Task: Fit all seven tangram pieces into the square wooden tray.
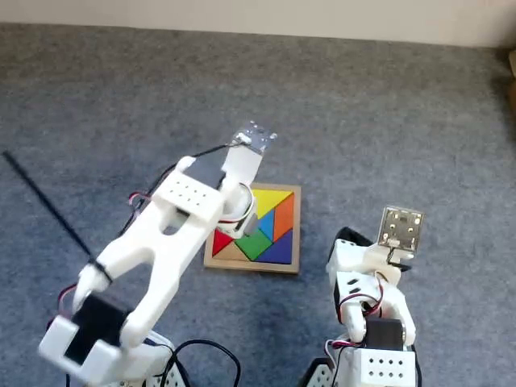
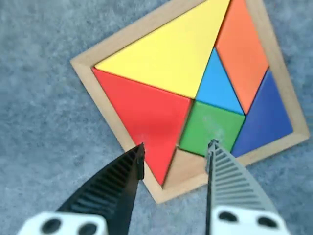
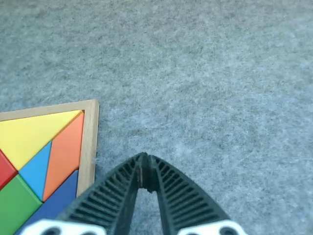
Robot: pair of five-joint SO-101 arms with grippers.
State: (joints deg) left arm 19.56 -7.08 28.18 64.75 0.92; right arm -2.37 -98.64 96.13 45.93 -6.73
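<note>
Grey short-pile carpet (image 1: 387, 105) is covering the whole work surface in the high view. A pale strip (image 1: 242, 16) is running along the far edge, and a thin dark line (image 1: 44, 201) is lying slantwise across the carpet on the left. The square wooden tray (image 1: 297, 230) is sitting flat mid-carpet. The white left arm (image 1: 173, 218) is stretching over the tray's far-left part and covering it. The right arm (image 1: 371, 282) is sitting folded on the tray's other side, apart from it.

Left wrist view: the left gripper (image 2: 177, 147) is hanging over the tray with jaws spread wide. One tip is sitting over the red triangle (image 2: 146, 112), the other over the green square (image 2: 212, 125). The yellow triangle (image 2: 171, 54), light blue triangle (image 2: 217, 85), orange parallelogram (image 2: 242, 49) and dark blue triangle (image 2: 269, 117) are lying flush inside the rim. A bare wooden patch (image 2: 188, 169) of tray floor is showing between the red triangle, the green square and the rim. Carpet is surrounding the tray.

Right wrist view: the right gripper (image 3: 146, 174) is hovering over carpet, fingers pressed together, just beside a tray corner. Yellow, orange, light blue, green and dark blue pieces are showing inside that corner.
</note>
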